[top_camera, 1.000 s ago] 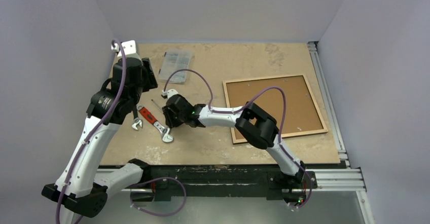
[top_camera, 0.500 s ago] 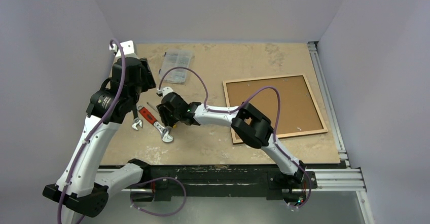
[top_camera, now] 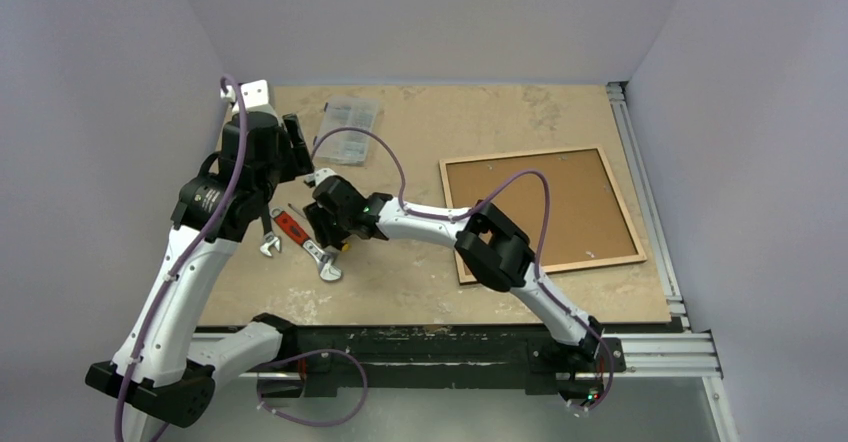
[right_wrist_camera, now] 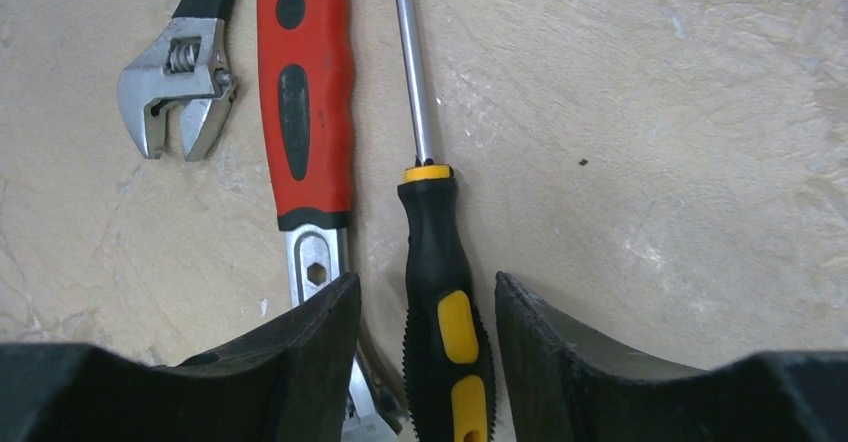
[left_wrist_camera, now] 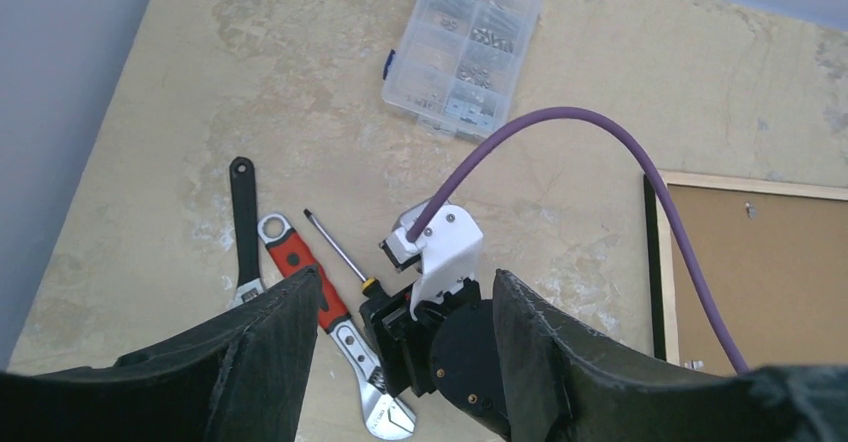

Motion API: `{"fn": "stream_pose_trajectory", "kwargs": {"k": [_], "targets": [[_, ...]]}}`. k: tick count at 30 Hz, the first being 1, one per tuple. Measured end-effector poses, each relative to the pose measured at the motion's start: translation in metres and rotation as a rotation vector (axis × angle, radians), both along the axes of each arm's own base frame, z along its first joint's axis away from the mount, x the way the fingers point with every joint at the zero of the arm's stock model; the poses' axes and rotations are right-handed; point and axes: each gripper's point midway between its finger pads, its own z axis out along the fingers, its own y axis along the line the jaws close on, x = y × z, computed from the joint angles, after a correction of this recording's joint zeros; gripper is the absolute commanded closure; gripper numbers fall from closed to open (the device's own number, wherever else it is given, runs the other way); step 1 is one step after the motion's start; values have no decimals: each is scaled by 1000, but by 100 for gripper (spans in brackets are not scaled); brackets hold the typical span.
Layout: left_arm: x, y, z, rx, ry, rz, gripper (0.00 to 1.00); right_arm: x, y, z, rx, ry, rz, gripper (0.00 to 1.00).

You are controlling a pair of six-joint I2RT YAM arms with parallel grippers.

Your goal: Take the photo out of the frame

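Lying back-up, the frame (top_camera: 590, 212) runs left-right.

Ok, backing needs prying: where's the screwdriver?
In the top view, the screwdriver lies left of centre beside the red-handled wrench, its handle between the open right pincer's fingers.

Pale lilac walls (top_camera: 430, 12) on 3 sides; worn beige tabletop (top_camera: 420, 292).

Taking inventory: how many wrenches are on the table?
2: a black-handled wrench near the table's left edge; a red-handled wrench between it and the screwdriver. Others may be hidden.
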Motion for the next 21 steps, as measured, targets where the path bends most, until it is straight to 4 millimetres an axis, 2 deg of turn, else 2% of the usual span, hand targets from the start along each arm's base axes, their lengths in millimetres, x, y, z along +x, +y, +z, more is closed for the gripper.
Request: {"fn": "stream_pose_trajectory", "kwargs": {"k": [1,4,7,13,17,21], "targets": [[0,-2,-1,-7,3,-11,37,0,-1,1,-6,4,1,42],[1,-6,-1,-22,8,-32,35,-1,-10,8,-23,2,5,24],[1,-7,-2,-32,10,-40,34,-7,-29,20,-36,0,7,21],[2,-2,-2,-43,11,-23,30,-19,-62,71,18,-43,-14,21],[5,-3,-4,-70,17,-32,29,-34,-106,84,11,-63,-60,21],[13,-22,-14,-129,34,-118,29,-52,-165,72,-46,-62,-142,21]]}}
